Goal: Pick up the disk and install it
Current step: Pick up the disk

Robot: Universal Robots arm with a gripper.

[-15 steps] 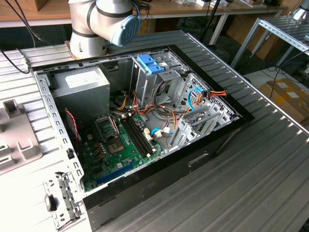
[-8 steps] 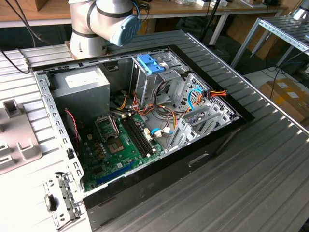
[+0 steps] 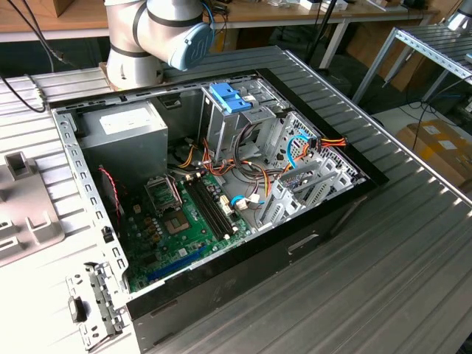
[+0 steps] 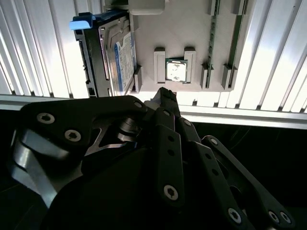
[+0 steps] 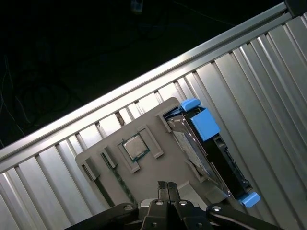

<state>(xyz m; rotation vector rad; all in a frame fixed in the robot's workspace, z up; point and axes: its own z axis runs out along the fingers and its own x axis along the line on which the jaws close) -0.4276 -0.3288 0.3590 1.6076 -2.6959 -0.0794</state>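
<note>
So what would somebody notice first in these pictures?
Probably the big open computer in the middle of the exterior view, with its green circuit board and a tangle of coloured wires inside. In the second wrist view, the disk with its bright blue tab stands on edge at the side of a grey tray. A small square chip sits beside it, and the black gripper looms in the foreground.

Exterior view unevenly lit; glare on ribbed table (image 4: 38, 48) (image 5: 268, 96) in both wrist views.
</note>
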